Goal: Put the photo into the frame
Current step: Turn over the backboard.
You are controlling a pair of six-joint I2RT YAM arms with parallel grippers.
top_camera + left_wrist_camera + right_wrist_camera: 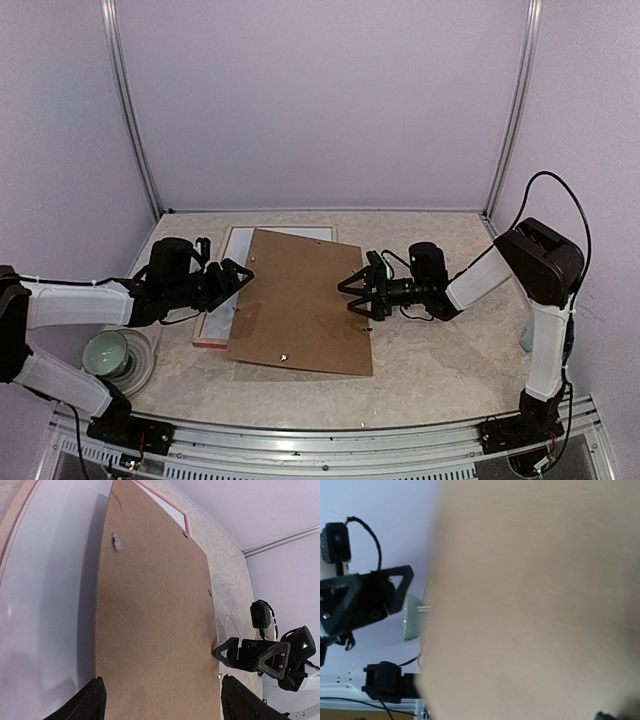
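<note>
Top external: brown board (300, 305) lies askew over the frame (210, 342) (pink-edged).

middle of the speckled beige table (430, 350) taken by a large flat brown backing board (300, 310), lying askew over a thin pink-red rectangular frame (210, 343). at the board's left edge, blocked by the left gripper (238, 280), jaws spread; at its right edge, by the right gripper (352, 290), jaws spread wide, very close to the board. near-left corner closed by a pale green cup (105, 352) on a round white plate (148, 362), just beside the left arm (70, 300). free to pass: bare strip in front of the board, far strip along the lilac wall (320, 100), bare patch between board and right arm (545, 330).
</note>
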